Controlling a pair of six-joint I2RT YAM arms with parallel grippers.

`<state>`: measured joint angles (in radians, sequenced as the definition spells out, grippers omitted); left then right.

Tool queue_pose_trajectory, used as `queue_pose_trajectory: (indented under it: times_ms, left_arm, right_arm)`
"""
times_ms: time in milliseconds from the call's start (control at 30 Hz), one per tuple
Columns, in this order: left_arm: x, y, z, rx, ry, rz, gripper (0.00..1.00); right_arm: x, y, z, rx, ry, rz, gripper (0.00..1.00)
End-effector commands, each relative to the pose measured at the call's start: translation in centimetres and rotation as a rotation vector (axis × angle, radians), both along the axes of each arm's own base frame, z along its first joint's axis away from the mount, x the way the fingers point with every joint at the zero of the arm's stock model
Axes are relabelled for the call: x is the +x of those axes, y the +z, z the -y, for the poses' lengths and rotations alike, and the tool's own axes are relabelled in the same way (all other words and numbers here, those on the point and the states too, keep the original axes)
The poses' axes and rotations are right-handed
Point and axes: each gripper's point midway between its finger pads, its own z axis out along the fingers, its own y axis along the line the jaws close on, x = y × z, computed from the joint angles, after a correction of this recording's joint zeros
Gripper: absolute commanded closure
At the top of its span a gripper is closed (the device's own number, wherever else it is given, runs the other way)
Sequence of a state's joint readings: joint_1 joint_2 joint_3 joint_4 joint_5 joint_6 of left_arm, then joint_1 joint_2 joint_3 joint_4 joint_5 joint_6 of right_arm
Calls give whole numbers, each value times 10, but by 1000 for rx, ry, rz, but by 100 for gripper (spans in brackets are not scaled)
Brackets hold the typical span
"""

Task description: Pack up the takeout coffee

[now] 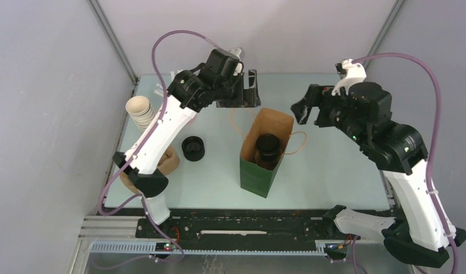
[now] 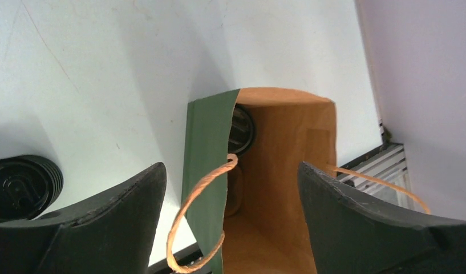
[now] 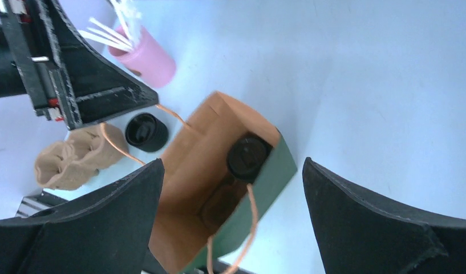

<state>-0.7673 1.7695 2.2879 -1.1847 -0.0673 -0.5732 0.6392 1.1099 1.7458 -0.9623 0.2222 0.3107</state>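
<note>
The takeout coffee (image 1: 268, 145), a dark cup with a round black lid, stands inside the green paper bag (image 1: 254, 176) at mid-table. Its lid (image 3: 247, 156) shows against the bag's green wall, and an edge of the lid (image 2: 242, 130) peeks out in the left wrist view. My left gripper (image 1: 240, 94) hovers over the bag's far rim, open (image 2: 230, 166), holding nothing. One twine handle (image 2: 196, 194) loops loosely below it. My right gripper (image 1: 309, 111) hangs to the right of the bag mouth, open (image 3: 233, 161) and empty.
A squat stack of black lids (image 1: 193, 148) sits left of the bag. A stack of lidless cups (image 1: 140, 111) lies at the far left. A brown pulp cup carrier rests by the left arm. A pink holder with white sticks (image 3: 148, 57) stands at the back.
</note>
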Motion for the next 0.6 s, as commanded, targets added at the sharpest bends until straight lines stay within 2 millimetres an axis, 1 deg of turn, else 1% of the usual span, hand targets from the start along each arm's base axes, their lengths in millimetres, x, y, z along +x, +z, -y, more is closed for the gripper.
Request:
queue_pose_trajectory:
  times_ms: [0, 67, 100, 167, 233, 300, 367, 500, 567]
  left_arm:
    - [-9, -18, -5, 63, -52, -75, 11]
    - [-8, -28, -7, 80, -51, -100, 12]
    - [-8, -34, -9, 94, -49, -113, 13]
    - [-14, -45, -4, 94, -80, -159, 16]
    - [-18, -58, 1, 95, -101, -198, 22]
    - [-19, -68, 1, 109, -100, -220, 28]
    - [-20, -71, 2, 114, -100, -223, 33]
    - [-24, -77, 5, 129, -108, -234, 50]
    - [-28, -78, 8, 137, -114, -239, 57]
  right_arm:
    - [-29, -58, 13, -21, -8, -291, 0]
    - [-35, -69, 14, -3, -12, -362, 0]
    - [-36, -72, 15, 10, -28, -382, 2]
    - [-34, -77, 11, 45, -35, -420, 5]
    - [-30, -81, 2, 90, -25, -469, 8]
    - [-24, -83, -4, 127, -28, -508, 11]
    - [-18, -85, -6, 146, -49, -531, 12]
    - [-7, -92, -9, 144, -66, -595, 15]
    - [-5, -101, -9, 121, -68, -633, 17]
